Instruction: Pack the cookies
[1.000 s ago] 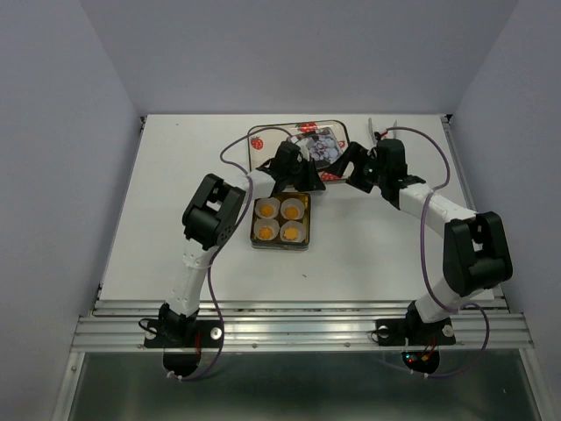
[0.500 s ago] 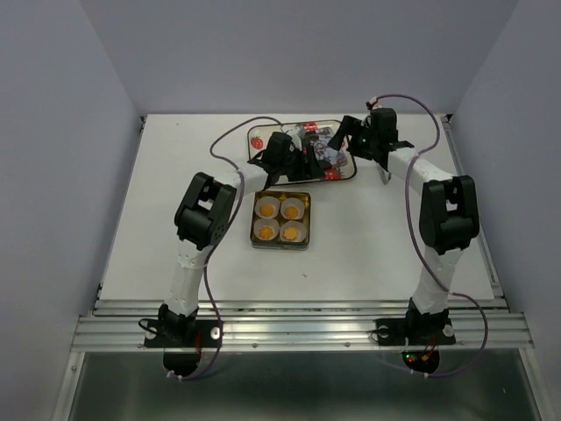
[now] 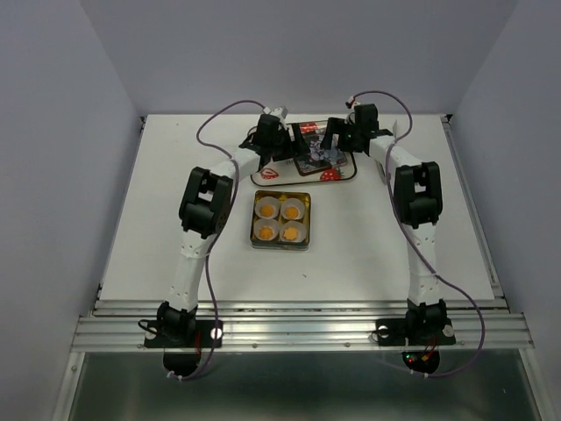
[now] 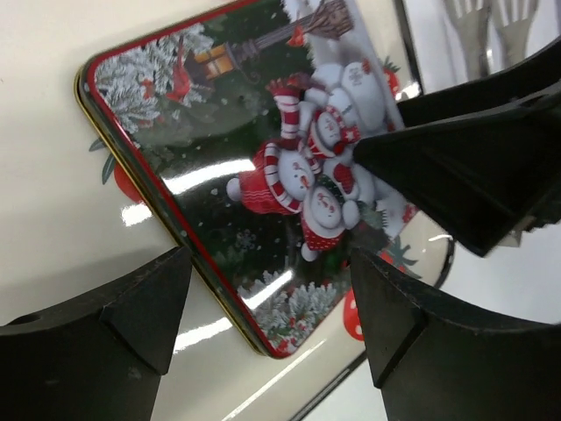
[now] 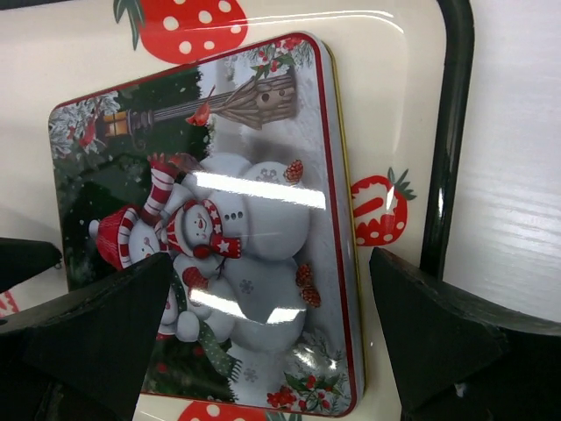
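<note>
Several orange cookies (image 3: 266, 210) sit in white paper cups inside a gold tin (image 3: 280, 246) at the table's middle. Behind it, a snowman-printed lid (image 3: 317, 151) (image 4: 263, 175) (image 5: 210, 228) lies flat on a white strawberry tray (image 3: 272, 172) (image 4: 79, 228) (image 5: 386, 53). My left gripper (image 3: 289, 151) (image 4: 267, 324) hangs open over the lid's near corner, holding nothing. My right gripper (image 3: 336, 140) (image 5: 267, 342) is open above the lid's other side, its fingers straddling the lid without touching. One of its black fingers (image 4: 473, 175) shows in the left wrist view.
The tray has a raised black rim (image 5: 447, 132). Metal fork tines (image 4: 491, 35) lie beyond the tray at the far right. The grey back wall stands close behind both grippers.
My left gripper has opened and moved back over the tray. The right arm has swung back and down to the lid. The lid and the tin have stayed put.
</note>
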`<move>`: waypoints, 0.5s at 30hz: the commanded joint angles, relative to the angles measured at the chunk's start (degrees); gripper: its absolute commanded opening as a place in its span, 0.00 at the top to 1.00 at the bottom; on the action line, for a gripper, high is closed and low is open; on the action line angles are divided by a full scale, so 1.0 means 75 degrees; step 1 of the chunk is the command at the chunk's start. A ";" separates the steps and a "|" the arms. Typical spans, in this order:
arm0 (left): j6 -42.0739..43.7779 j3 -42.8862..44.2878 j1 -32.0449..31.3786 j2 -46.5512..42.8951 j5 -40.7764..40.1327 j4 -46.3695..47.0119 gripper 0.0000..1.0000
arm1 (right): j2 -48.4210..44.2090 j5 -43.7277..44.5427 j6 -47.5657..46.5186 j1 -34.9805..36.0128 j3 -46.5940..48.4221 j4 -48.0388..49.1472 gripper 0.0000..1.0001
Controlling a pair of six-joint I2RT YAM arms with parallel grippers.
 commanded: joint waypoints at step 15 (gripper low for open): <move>0.0063 0.0665 -0.0262 0.0719 -0.0460 -0.1079 0.39 | 0.0130 -0.3811 0.1659 0.0240 0.0428 -0.0384 0.00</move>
